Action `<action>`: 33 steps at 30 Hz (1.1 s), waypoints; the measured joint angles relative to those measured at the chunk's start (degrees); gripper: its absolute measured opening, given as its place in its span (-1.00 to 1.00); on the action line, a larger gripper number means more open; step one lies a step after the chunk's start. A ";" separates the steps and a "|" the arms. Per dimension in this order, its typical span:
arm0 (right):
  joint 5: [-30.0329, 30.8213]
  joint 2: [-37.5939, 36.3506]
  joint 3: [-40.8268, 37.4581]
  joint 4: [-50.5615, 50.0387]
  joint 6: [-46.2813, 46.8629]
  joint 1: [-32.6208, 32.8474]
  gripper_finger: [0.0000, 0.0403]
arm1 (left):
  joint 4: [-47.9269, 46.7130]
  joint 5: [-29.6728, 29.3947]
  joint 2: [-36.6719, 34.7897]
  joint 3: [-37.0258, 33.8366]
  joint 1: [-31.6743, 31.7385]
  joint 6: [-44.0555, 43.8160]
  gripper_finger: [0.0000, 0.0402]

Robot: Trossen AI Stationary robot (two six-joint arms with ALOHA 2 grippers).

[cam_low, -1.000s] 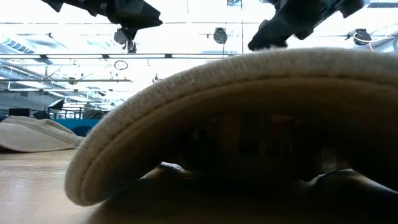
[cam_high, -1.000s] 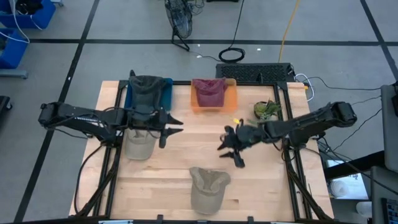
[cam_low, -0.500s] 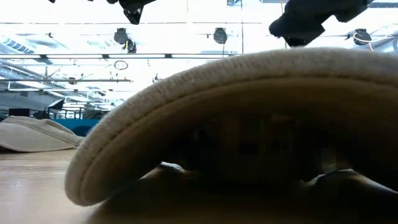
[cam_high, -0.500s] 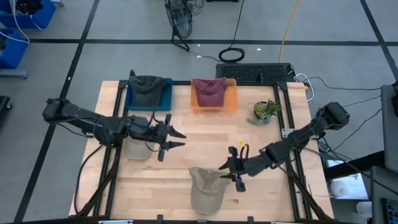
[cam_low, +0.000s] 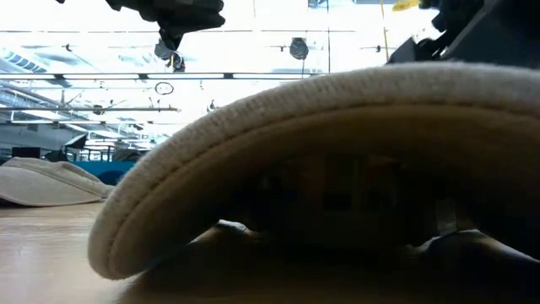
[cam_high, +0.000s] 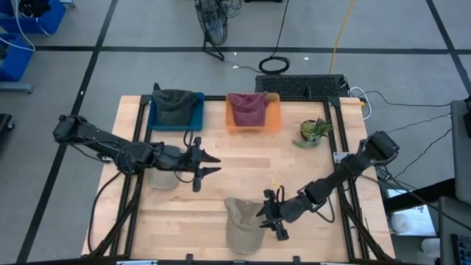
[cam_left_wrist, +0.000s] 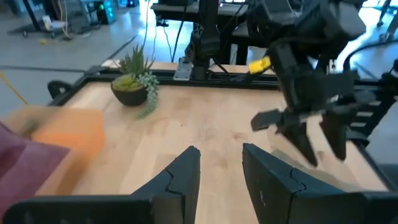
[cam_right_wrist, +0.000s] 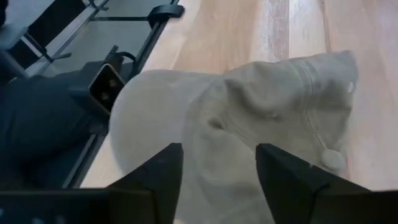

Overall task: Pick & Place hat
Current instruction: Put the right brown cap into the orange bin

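Table (cam_high: 221, 177): a light wooden top. At the far edge stand a blue tray (cam_high: 197, 114) with a dark grey hat (cam_high: 173, 103), an orange tray (cam_high: 273, 118) with a dark red hat (cam_high: 246, 109), and further right a small potted plant (cam_high: 316, 130).

Beige cap (cam_high: 245, 223): the thing of the task, as it seems. It lies flat on the table at the near edge, about the middle. Its long axis runs near to far, with the crown on the far side and the brim toward the near edge. In the low view its brim (cam_low: 278, 127) fills almost the whole picture.

Second beige hat (cam_high: 165, 177): on the left side, partly hidden under the left arm.

What changed: one second ago the right gripper was over the middle of the table, well apart from the cap. Now it has come down, close at the cap's right side. This probably means the approach is nearly finished and the grasp comes next.

Right gripper (cam_high: 271, 218): open, the fingers spread, nothing between them. In its wrist view the crown (cam_right_wrist: 273, 130) lies just ahead of the two fingers (cam_right_wrist: 155, 177).

Left gripper (cam_high: 205, 165): open and empty, above the table left of centre, pointing right. It has shifted only a little.
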 joint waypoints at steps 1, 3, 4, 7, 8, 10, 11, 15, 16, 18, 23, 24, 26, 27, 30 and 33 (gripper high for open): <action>0.04 0.91 0.00 1.03 -0.01 -0.02 -0.01 | -0.01 -0.02 0.00 0.00 -0.08 -0.91 -0.38; 0.10 2.54 0.00 3.16 -0.75 -0.03 0.07 | 0.05 0.00 0.00 0.00 -0.27 -2.66 -0.38; 0.10 3.41 0.00 4.58 -1.32 -0.01 0.10 | 0.03 -0.01 0.00 0.01 -0.42 -3.26 -0.38; 0.03 5.13 0.00 7.43 -2.55 -0.01 0.16 | -0.06 -0.04 0.00 0.00 -1.18 -4.60 -0.38; 0.09 5.72 0.02 8.32 -2.59 -0.01 0.16 | -0.08 -0.04 0.00 0.02 -1.45 -4.70 -0.38; 0.17 6.92 0.02 9.37 -2.54 -0.01 0.15 | -0.08 -0.03 0.00 0.00 -2.09 -4.75 -0.38; 0.17 7.48 0.02 9.68 -2.53 -0.01 0.14 | -0.08 -0.03 0.00 0.02 -2.36 -4.75 -0.38; 1.77 9.14 0.02 10.07 -2.66 -0.01 0.04 | -0.11 -0.04 0.00 0.00 -3.39 -4.79 -0.38; 2.68 9.39 0.02 10.00 -2.64 -0.01 0.01 | -0.08 -0.02 0.00 0.01 -3.58 -4.79 -0.38; 3.38 9.53 0.02 9.78 -2.69 -0.01 -0.06 | -0.09 -0.02 0.00 0.01 -3.69 -4.82 -0.38; 3.36 9.51 0.02 9.45 -4.49 -0.01 -0.30 | -0.15 -0.07 -0.02 0.01 -3.64 -6.00 -0.38; 3.36 9.51 0.02 9.41 -5.26 -0.01 -0.36 | -0.15 -0.07 -0.02 0.01 -3.65 -6.11 -0.38; 3.24 9.49 0.02 8.98 -6.42 -0.01 -0.49 | -0.17 -0.07 -0.02 0.01 -3.65 -6.11 -0.38; 3.18 9.40 0.04 8.43 -6.96 -0.01 -0.57 | -0.17 -0.07 -0.02 0.01 -3.65 -6.11 -0.38; 3.14 8.22 0.04 4.73 -8.75 -0.01 -0.79 | -0.17 -0.07 -0.02 0.02 -3.65 -6.31 -0.38; 3.29 5.41 0.04 -0.96 -10.96 -0.46 -0.96 | -0.34 -0.07 -0.02 0.00 -3.65 -6.29 -0.38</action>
